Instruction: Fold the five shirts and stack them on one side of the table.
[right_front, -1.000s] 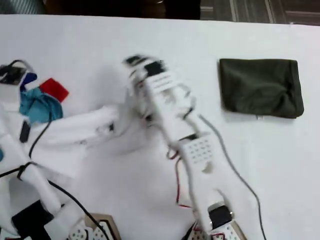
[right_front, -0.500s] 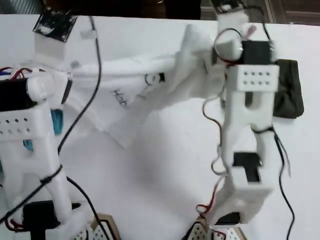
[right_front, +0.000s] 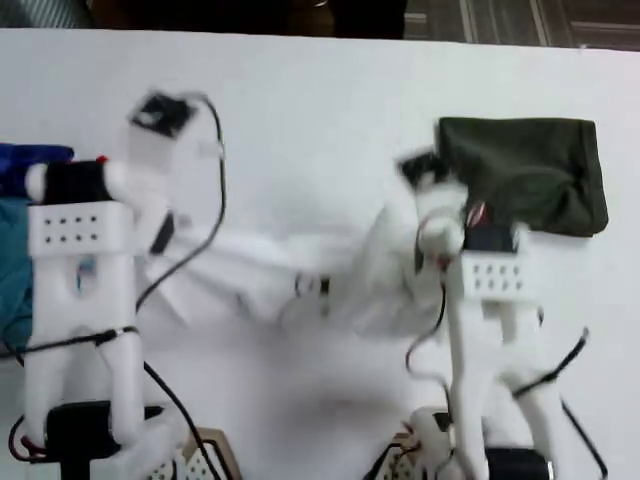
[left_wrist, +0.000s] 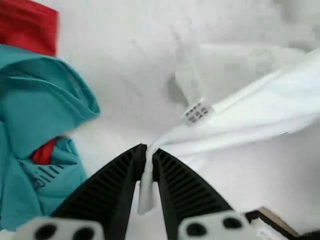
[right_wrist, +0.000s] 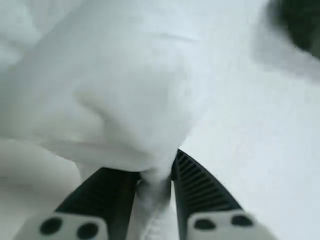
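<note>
Both arms are lowering the white shirt (right_front: 270, 270) from the far edge to mid-table, stretched between them. Left gripper (left_wrist: 148, 161) is pinching one edge; right gripper (right_wrist: 152, 186) is clamping bunched cloth. Laying-out appears under way. The green shirt (right_front: 520, 175) is lying folded beside the right arm.

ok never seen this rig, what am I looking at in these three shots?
Two white robot arms, the left arm and the right arm, share a white table. One picture looks down from a fixed overhead camera; the other two come from cameras on each arm's wrist, so the black jaws there are that arm's own. The left gripper and right gripper each pinch part of a white shirt, stretched between them. A folded dark green shirt lies by the right arm; a teal shirt and red cloth lie by the left arm.
</note>
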